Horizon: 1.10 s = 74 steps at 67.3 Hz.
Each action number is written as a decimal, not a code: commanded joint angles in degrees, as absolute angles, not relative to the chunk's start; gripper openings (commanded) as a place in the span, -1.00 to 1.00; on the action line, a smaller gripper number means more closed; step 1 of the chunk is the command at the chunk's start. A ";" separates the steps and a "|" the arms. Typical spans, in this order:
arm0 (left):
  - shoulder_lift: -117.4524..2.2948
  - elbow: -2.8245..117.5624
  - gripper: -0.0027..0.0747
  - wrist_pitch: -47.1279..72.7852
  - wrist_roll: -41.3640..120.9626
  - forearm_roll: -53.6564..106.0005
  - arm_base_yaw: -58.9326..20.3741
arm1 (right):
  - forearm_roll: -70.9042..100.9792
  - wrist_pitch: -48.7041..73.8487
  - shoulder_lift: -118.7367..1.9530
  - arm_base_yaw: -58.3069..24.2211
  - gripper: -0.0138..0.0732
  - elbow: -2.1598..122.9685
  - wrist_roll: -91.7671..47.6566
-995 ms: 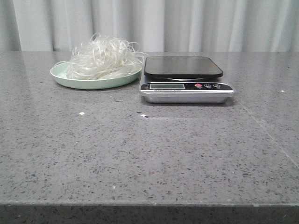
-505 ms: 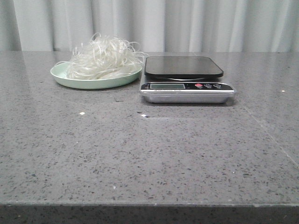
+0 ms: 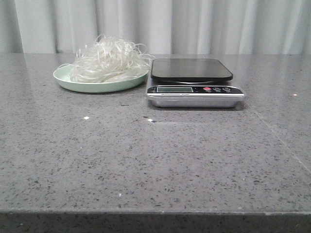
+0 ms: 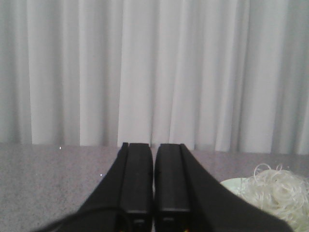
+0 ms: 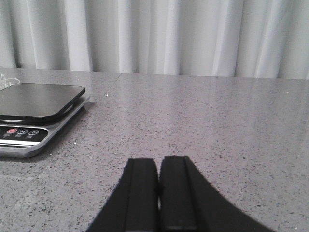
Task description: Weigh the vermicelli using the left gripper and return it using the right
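Grey speckled table (image 3: 155, 160) across the whole front view, white curtain (image 3: 194, 24) behind, no arm in sight there. On the far part of the table, a kitchen scale (image 3: 194, 90) with a dark, bare weighing plate, its display strip and small buttons facing forward; just beside it to the left, a pale green plate (image 3: 65, 80); heaped on that plate, the vermicelli (image 3: 109, 60), a loose whitish nest with stray loops reaching toward the scale's corner, whether touching it or only close cannot be told. Judged from this: the very start of the task, nothing weighed yet, noodles not yet lifted, first step (pickup by the left arm) not begun. In the left wrist view, the left gripper (image 4: 153, 183) with both black fingers pressed together and nothing between them, aimed level at the curtain, the noodles and plate rim only at the edge of that view, so well off the line of approach. In the right wrist view, the right gripper (image 5: 158, 193) likewise closed and empty, low over bare table, the scale near and off to one side. Next move, as a judgement: parting of the left fingers, a swing toward the plate, a descent into the middle of the nest for a bite deep enough to carry most strands, then a short carry across to the dark plate. Likely trouble: springy loops slipping free or trailing over the plate rim, and a light plate dragged along by tangled strands.
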State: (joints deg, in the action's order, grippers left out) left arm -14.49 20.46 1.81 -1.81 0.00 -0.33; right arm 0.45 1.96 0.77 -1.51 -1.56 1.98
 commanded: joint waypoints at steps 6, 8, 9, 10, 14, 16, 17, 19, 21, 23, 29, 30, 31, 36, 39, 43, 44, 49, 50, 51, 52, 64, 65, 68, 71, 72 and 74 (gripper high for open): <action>-22.92 23.72 -0.60 -0.86 -2.34 0.55 -0.39 | -0.41 -2.72 1.53 -1.57 -0.30 -1.13 2.02; -23.95 23.72 -0.60 -1.13 -2.34 0.55 -0.39 | -0.41 -2.72 1.53 -1.57 -0.30 -1.13 2.02; -24.63 23.72 -0.60 -1.13 -2.34 0.55 -0.39 | -0.41 -2.72 1.53 -1.57 -0.30 -1.13 2.02; -24.85 23.72 -0.60 -1.13 -2.34 0.55 -0.39 | -0.41 -2.72 1.53 -1.57 -0.30 -1.13 2.02; -26.40 23.61 -0.60 -1.02 -2.34 0.55 -0.39 | -0.41 -2.72 1.53 -1.57 -0.30 -1.13 2.02; -27.32 23.60 -0.60 -1.15 -2.34 0.55 -0.39 | -0.41 -2.72 1.53 -1.57 -0.30 -1.13 2.02; -27.83 23.60 -0.60 -1.28 -2.34 0.55 -0.39 | -0.41 -2.72 1.53 -1.57 -0.30 -1.13 2.02; -28.59 23.60 -0.60 -1.28 -2.34 0.55 -0.39 | -0.41 -2.72 1.53 -1.57 -0.30 -1.13 2.02; -29.31 23.60 -0.60 -1.62 -2.34 0.55 -0.39 | -0.41 -2.72 1.53 -1.57 -0.30 -1.13 2.02; -30.06 23.60 -0.60 -1.75 -2.34 0.55 -0.39 | -0.41 -2.72 1.53 -1.57 -0.30 -1.13 2.02; -31.74 23.60 -0.60 -3.52 -2.34 0.80 -0.49 | -0.41 -2.72 1.53 -1.57 -0.30 -1.13 2.02; -31.76 23.60 -0.60 -3.54 -2.34 0.80 -0.53 | -0.41 -2.72 1.53 -1.57 -0.30 -1.13 2.02; -31.90 23.60 -0.60 -3.64 -2.34 0.80 -0.67 | -0.41 -2.72 1.53 -1.57 -0.30 -1.13 2.02; -32.05 24.17 -0.58 -3.66 -2.34 0.80 -1.39 | -0.41 -2.72 1.53 -1.57 -0.30 -1.13 2.02; -32.05 24.86 -0.52 -3.40 -2.34 0.80 -1.96 | -0.41 -2.72 1.53 -1.57 -0.30 -1.13 2.02; -32.05 25.84 -0.38 -2.87 -2.34 0.69 -2.99 | -0.41 -2.72 1.53 -1.57 -0.30 -1.13 2.02; -32.05 25.96 -0.34 -2.72 -2.34 0.55 -3.13 | -0.41 -2.72 1.53 -1.57 -0.30 -1.13 2.02; -32.05 27.71 -0.06 -2.46 -2.23 0.52 -4.79 | -0.41 -2.72 1.53 -1.57 -0.30 -1.13 2.02; -32.05 27.93 0.01 -2.27 -2.23 0.52 -5.12 | -0.41 -2.72 1.53 -1.57 -0.30 -1.13 2.02; -32.15 28.57 0.12 -1.90 -2.23 0.52 -5.45 | -0.41 -2.72 1.53 -1.57 -0.30 -1.13 2.02; -32.13 28.81 0.12 -1.90 -2.23 0.52 -5.61 | -0.41 -2.72 1.53 -1.57 -0.30 -1.13 2.02; -36.13 35.48 0.72 0.82 -1.89 0.52 -10.08 | -0.41 -2.72 1.53 -1.57 -0.30 -1.13 2.02; -37.69 37.09 0.72 1.35 -1.89 0.52 -11.08 | -0.41 -2.72 1.53 -1.57 -0.30 -1.13 2.02; -39.09 38.46 0.72 1.92 -1.89 0.52 -11.94 | -0.41 -2.72 1.53 -1.57 -0.30 -1.13 2.02; -42.16 41.38 0.72 3.23 -1.89 0.52 -13.95 | -0.41 -2.72 1.53 -1.57 -0.30 -1.13 2.02; -42.58 41.38 0.72 3.41 -1.89 0.52 -14.21 | -0.41 -2.72 1.53 -1.57 -0.30 -1.13 2.02; -44.34 43.38 0.72 4.12 -1.89 0.52 -15.30 | -0.41 -2.72 1.53 -1.57 -0.30 -1.13 2.02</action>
State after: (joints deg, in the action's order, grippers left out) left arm -39.82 37.38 6.10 -1.81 0.00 -12.53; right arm 0.45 1.96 0.77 -1.51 -1.56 1.98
